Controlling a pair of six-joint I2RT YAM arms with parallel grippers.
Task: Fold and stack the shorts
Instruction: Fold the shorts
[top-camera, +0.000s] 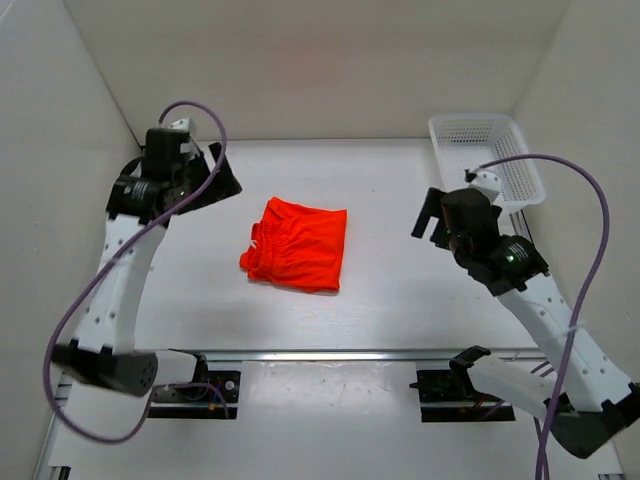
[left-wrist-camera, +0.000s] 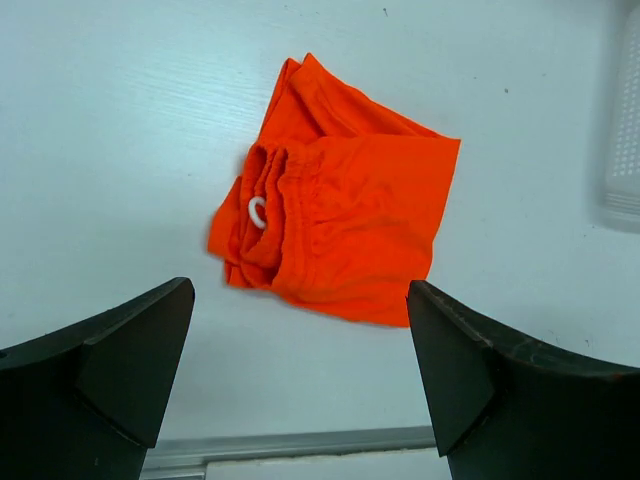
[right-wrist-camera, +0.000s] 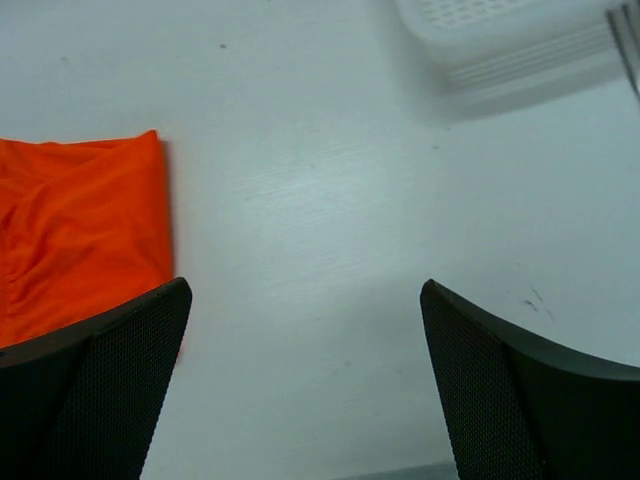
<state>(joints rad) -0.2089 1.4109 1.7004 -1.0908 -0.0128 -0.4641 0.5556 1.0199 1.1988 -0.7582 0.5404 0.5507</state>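
White laminate covers the bench (top-camera: 400, 290), smooth and faintly glossy, with a few small dark specks on it. Plain white walls (top-camera: 300, 60) close it in on the left, the far side and the right, and a faint reddish tint shows on the far one. A metal rail (top-camera: 330, 355) runs along the near edge, where the two arm bases are bolted. A purple cable (top-camera: 600, 230) loops off each arm. In the far right corner sits a white mesh basket (top-camera: 485, 140), well apart from the cloth.

Near the middle of the bench, a little left of centre and between the two arms, lie the shorts (top-camera: 297, 245). They are bright orange-red, folded into a rough, slightly skewed square and lying flat. The gathered waistband runs down the left part of the bundle, bunched into soft ridges, and a small white loop of drawstring (left-wrist-camera: 257, 212) peeks out there. The right half is smoother, with only light creases. At the far left corner an under-layer sticks out past the top fold, so the edges do not line up neatly.

Over the far left of the bench, the left pincer (left-wrist-camera: 300, 295) hangs above the surface with its fingers spread wide and nothing between them. On the right, near the basket, the right pincer (right-wrist-camera: 305, 290) is spread just as wide and also holds nothing. Neither touches the cloth.
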